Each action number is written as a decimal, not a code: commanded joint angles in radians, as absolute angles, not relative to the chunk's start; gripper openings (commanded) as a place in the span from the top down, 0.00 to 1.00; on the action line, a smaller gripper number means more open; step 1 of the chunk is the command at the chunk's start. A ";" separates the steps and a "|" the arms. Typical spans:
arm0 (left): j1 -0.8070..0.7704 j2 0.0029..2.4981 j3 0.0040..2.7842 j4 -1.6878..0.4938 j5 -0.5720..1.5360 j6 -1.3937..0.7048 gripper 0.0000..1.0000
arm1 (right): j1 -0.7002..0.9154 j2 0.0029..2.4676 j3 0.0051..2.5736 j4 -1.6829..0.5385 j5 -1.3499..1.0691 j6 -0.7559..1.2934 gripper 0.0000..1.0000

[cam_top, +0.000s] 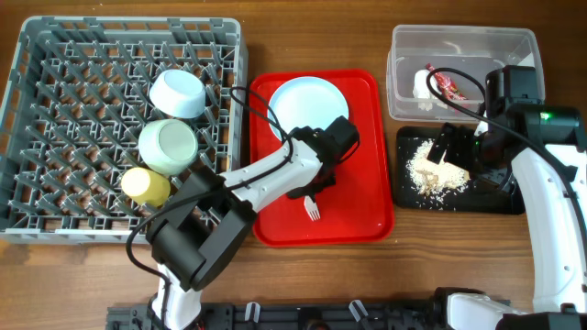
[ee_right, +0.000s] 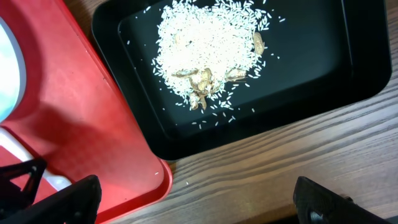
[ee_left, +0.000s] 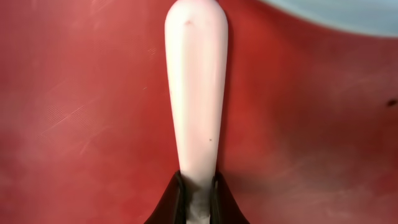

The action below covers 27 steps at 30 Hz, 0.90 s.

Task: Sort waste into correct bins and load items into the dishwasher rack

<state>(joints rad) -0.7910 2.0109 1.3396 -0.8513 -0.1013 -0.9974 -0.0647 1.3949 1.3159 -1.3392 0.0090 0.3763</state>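
A white plastic fork lies on the red tray, below a white plate. My left gripper is shut on the fork's handle. In the left wrist view the handle runs up from the jaws over the red tray, with the plate's edge at top right. My right gripper is open and empty above the black tray of rice and scraps. In the right wrist view its fingers straddle bare wood beside the red tray's corner.
The grey dishwasher rack at left holds a white bowl, a green cup and a yellow cup. A clear bin at back right holds a wrapper. The black tray holds rice.
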 commanded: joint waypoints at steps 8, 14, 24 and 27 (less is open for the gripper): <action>-0.556 1.599 1.330 -0.958 -0.118 -0.701 0.96 | -0.068 1.386 1.325 -1.340 0.026 0.367 0.00; -0.265 1.528 1.329 -0.865 -0.117 -0.272 0.96 | -0.068 1.386 1.325 -1.342 0.025 0.368 0.00; -0.247 1.660 1.328 -0.825 -0.117 -0.187 0.25 | -0.068 1.386 1.325 -1.343 0.022 0.367 0.00; -0.329 1.657 1.328 -0.788 -0.068 -0.187 0.23 | -0.068 1.386 1.325 -1.340 0.022 0.367 0.00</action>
